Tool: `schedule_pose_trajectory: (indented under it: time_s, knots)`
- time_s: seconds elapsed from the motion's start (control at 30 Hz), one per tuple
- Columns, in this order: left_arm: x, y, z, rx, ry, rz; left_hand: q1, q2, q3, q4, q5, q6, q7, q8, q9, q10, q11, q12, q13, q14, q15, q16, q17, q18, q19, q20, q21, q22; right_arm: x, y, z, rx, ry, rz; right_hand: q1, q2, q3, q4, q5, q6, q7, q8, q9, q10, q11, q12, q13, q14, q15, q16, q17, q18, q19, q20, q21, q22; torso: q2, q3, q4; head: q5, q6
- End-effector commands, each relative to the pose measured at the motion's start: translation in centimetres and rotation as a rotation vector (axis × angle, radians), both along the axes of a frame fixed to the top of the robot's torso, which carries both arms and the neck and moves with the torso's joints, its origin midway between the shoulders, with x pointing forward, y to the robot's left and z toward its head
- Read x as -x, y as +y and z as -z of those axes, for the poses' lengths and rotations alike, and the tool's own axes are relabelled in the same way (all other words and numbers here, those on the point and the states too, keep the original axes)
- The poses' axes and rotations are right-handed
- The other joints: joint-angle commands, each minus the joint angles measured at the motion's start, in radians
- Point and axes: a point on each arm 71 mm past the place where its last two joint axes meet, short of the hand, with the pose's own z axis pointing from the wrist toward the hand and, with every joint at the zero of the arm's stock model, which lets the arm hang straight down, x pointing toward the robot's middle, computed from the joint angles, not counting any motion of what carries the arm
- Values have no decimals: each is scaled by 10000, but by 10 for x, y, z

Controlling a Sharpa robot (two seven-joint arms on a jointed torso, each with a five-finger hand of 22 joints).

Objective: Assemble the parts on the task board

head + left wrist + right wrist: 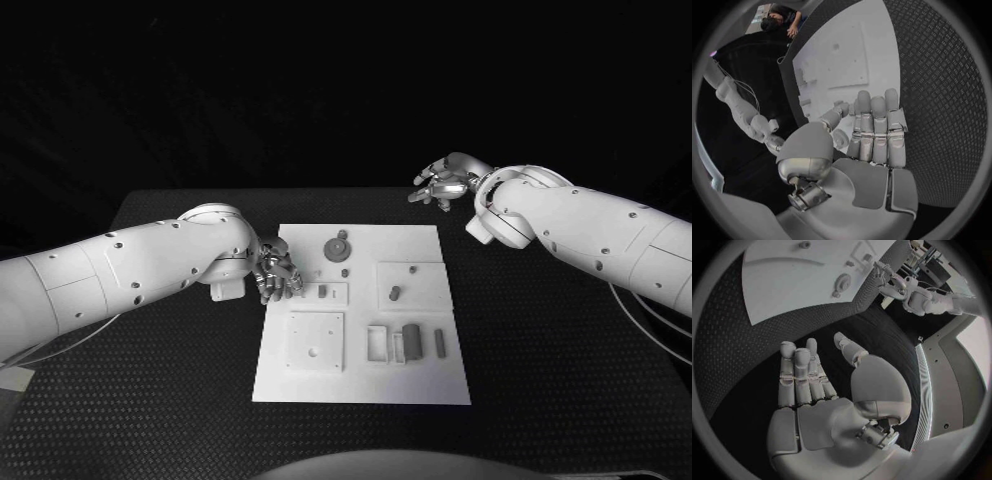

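In the head view, your left hand (277,272) hangs, fingers curled, at the left edge of the flat white rectangular task board (418,385); small grey parts (411,340) lie just beyond its fingertips, so reach inward slowly.

The left wrist view shows bent fingers (879,130) over the edge of the white board.

In the right wrist view, your right hand (817,390) is empty and open, well off the board, with free room around it.

Task board (361,390) left edge partly hidden behind left robot hand (277,272); small parts (411,340) too tiny to identify.

Black table (562,350) w/ white task board (426,385) on it
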Motion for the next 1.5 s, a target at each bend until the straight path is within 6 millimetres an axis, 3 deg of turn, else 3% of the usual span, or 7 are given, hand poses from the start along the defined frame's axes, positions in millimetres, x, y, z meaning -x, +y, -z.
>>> schedule_pose_trajectory:
  time_s: [0.03,0.77,1.5]
  knots:
    - [0,1,1,-638,196,224,164,197,163,-214,35,-76,4,-2,7,-54,-24,60,11,-79,20,62,15,-146,-34,2,-6,11,0,1,1,98,53,-135,-58,49,-6,68,23,2,476,27,-9,-69,27,45,-15,-13,-31,42,-10,369,-6,-42,-34,178,1,-1,6,10,0]
    - [-9,-8,0,-338,1244,-166,142,198,193,-232,-8,-86,6,-32,106,-65,-23,86,20,-91,27,79,19,-146,-34,9,-6,31,1,2,3,140,68,-145,-57,56,-3,74,23,3,476,32,-12,-72,27,52,-22,-17,-31,47,-15,369,-7,-42,-34,179,1,-1,-7,18,-35]
    - [-16,-13,0,-611,581,-350,125,215,209,-229,-32,-107,16,-62,158,-88,-15,94,22,-111,32,81,18,-146,-46,15,-9,41,1,2,3,135,64,-159,-48,55,-1,71,23,3,476,37,-16,-74,27,58,-27,-19,-31,51,-18,369,-8,-42,-34,180,-2,-4,-3,8,-47]
